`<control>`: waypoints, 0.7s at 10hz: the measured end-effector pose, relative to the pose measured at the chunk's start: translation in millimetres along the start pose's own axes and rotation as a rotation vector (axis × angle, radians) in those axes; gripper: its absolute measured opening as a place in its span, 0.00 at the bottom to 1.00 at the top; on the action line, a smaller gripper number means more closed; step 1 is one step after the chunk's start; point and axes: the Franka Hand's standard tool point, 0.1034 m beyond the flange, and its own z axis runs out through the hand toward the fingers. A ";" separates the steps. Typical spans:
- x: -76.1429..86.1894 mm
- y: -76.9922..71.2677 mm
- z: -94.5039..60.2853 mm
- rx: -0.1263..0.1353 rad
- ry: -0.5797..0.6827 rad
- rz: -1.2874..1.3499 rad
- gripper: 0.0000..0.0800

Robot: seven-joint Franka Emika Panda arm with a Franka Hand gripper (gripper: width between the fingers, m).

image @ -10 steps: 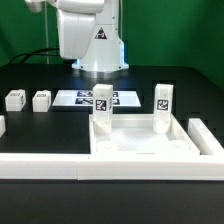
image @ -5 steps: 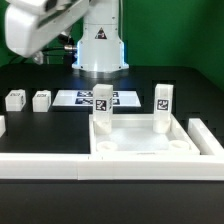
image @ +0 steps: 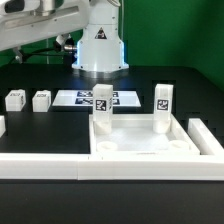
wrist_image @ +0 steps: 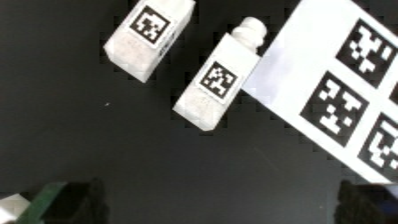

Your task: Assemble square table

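Just changed: within one second the arm (image: 45, 28) swung out toward the exterior view's left and came over the two loose legs; no part on the black work surface (image: 40, 132) moved.
Pincer: the gripper (wrist_image: 210, 202) was spread wide and empty, as before, and touched nothing.
Loose legs: the first loose leg (wrist_image: 219, 82) lay flat just beside the marker board (wrist_image: 347, 85); the second loose leg (wrist_image: 146, 38) lay near it, apart from it.
Table top: the square top (image: 140, 152) rested well apart from them, with one standing leg (image: 101, 104) and another standing leg (image: 163, 98) upright in its far corners; the near sockets seemed empty.
Meaning: probably half of the legs were fitted, and the arm went for the third. It had yet to descend and line its jaws up with one leg's long sides.
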 end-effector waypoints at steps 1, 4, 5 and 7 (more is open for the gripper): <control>0.6 -0.6 0.9 0.001 -0.002 0.072 0.81; 7.4 0.6 24.1 0.101 -0.196 0.253 0.81; 11.6 -3.9 32.4 0.138 -0.293 0.259 0.81; 21.4 -8.6 42.9 0.173 -0.390 0.236 0.81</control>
